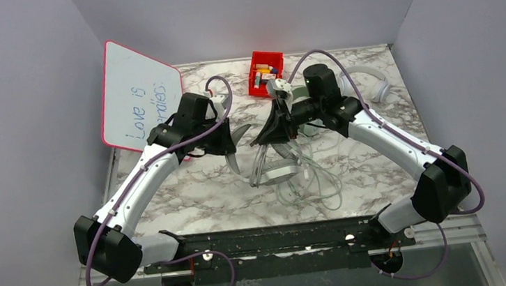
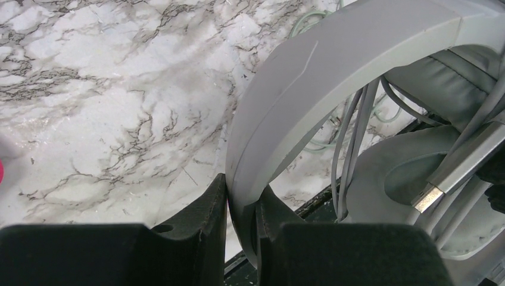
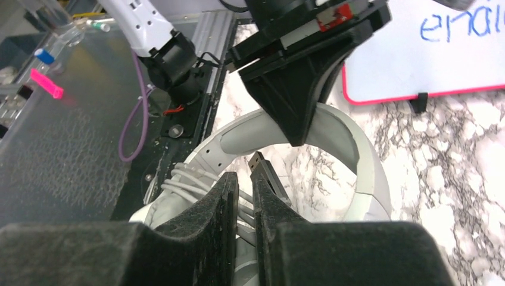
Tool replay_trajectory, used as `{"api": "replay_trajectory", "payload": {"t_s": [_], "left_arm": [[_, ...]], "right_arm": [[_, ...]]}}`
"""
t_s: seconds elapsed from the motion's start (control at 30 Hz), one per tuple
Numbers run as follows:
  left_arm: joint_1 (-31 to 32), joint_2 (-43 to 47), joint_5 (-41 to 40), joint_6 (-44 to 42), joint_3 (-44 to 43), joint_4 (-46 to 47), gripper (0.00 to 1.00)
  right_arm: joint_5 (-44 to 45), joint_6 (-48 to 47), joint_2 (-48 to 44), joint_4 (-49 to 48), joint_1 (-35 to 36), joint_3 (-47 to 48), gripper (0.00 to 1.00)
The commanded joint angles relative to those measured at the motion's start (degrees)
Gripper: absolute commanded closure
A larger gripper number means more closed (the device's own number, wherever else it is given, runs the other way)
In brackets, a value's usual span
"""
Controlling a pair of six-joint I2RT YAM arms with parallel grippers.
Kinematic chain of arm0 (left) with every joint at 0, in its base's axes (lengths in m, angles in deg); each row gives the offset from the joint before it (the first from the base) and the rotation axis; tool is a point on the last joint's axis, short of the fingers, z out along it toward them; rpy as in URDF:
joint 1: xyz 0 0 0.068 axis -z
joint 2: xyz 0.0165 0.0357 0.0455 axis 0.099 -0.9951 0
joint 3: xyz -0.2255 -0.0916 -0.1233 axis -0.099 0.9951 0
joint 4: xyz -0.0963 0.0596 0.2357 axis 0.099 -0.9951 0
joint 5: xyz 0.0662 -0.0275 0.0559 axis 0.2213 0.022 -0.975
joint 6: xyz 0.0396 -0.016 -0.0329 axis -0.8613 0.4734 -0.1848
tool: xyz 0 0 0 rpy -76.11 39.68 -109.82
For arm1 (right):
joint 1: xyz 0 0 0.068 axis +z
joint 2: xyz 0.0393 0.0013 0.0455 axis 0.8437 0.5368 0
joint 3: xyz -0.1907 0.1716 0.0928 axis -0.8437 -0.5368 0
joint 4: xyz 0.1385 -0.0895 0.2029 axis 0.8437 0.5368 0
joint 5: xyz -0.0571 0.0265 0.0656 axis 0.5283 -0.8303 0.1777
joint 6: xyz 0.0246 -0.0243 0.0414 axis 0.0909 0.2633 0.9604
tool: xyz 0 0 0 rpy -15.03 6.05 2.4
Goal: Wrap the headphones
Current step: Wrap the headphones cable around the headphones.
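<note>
Grey-white headset [image 1: 278,174] at the middle of the table [image 1: 192,191], between both arms. Smooth matte headband [image 2: 333,53], padded grey earcup [image 2: 452,77], thin cable [image 3: 190,185] looped across it. Left gripper [image 2: 241,199] fingers clamped on the headband. Right gripper [image 3: 244,179] fingers pinched on the base of the USB plug [image 3: 265,170].

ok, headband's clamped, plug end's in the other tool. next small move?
Probably a tuck. The left tool clamps the headband, cable strands already lie bundled inside its arc, and the right tool grips the USB plug by its base. I'd ease the plug under those strands.
</note>
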Motion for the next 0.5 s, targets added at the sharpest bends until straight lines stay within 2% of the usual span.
{"api": "replay_trajectory", "payload": {"t_s": [0.0, 0.23, 0.4, 0.43, 0.47], "left_arm": [[-0.12, 3.23, 1.18, 3.84, 1.74, 5.92, 1.0], [-1.04, 4.24, -1.27, 6.96, 6.47, 11.31, 1.0], [-2.28, 5.13, -5.17, 8.41, 9.38, 14.11, 1.0], [-2.84, 5.45, -5.43, 8.64, 10.34, 15.44, 1.0], [-3.39, 5.67, -5.82, 8.99, 11.42, 16.54, 1.0]], "right_arm": [[6.57, 9.24, -0.28, -3.0, 0.09, 0.86, 0.78], [7.56, 18.35, -0.76, 0.18, 0.18, 4.04, 0.67], [9.67, 26.68, -2.51, -2.35, 0.23, 6.4, 0.59], [10.51, 27.82, -2.57, -1.97, 0.19, 7.48, 0.56], [11.42, 28.71, -2.53, -1.48, 0.21, 8.59, 0.47]]}}
